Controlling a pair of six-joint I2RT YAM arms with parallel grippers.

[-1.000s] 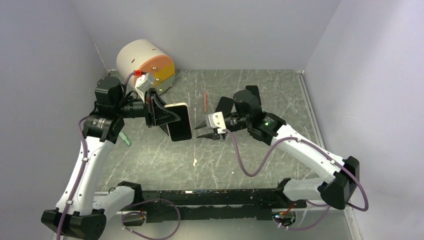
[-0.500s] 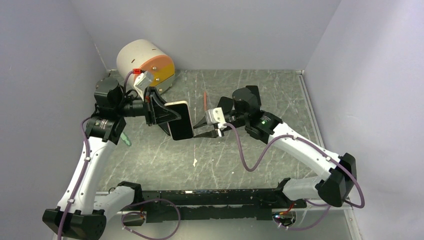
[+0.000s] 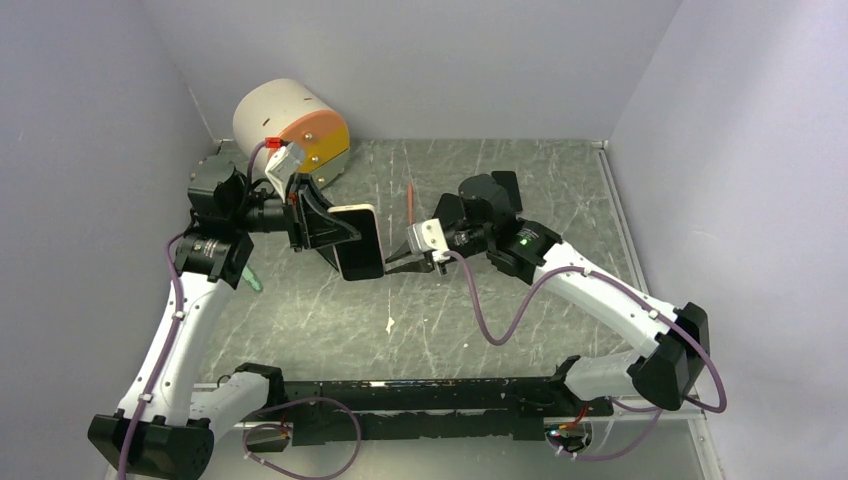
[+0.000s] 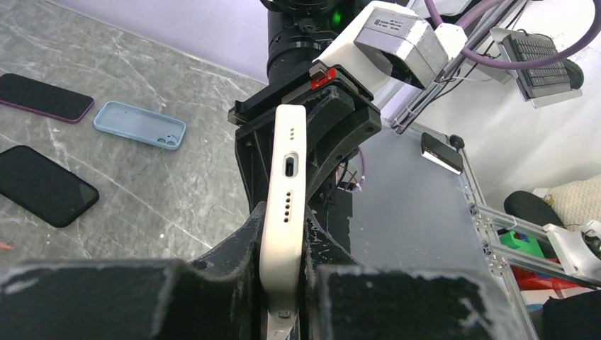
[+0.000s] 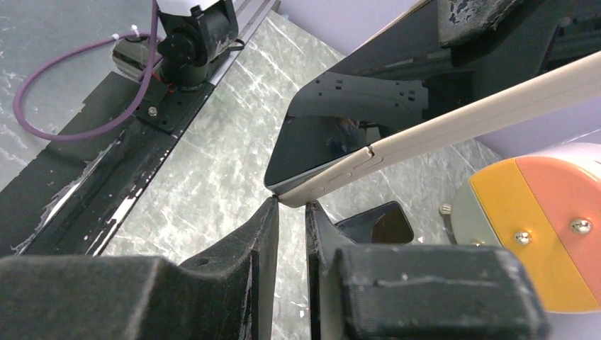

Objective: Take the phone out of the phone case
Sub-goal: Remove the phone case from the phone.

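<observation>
Phone (image 3: 362, 256), screen dark, sits in a cream phone case (image 4: 285, 177) that is held up off the counter (image 3: 480, 320), standing on edge. Left fingers (image 4: 225, 261) are clenched on the phone case, one on each broad face, and the edge with the charging port shows between them. Right fingers (image 5: 259, 237) meet the phone case from the opposite side. Their tips are at one corner of it, close together with only a narrow slit between them, and the corner sits at the mouth of that slit. Whether they pinch it I cannot tell.

Just behind the phone case a red pen (image 3: 410, 203) lies on the counter. Further behind it, toward the left arm's side, stands a white drum (image 3: 275, 115) with an orange and yellow face. Off to one side of the phone case a pale blue case (image 4: 140, 125) and a dark spare phone (image 4: 44, 185) lie flat on the counter.
</observation>
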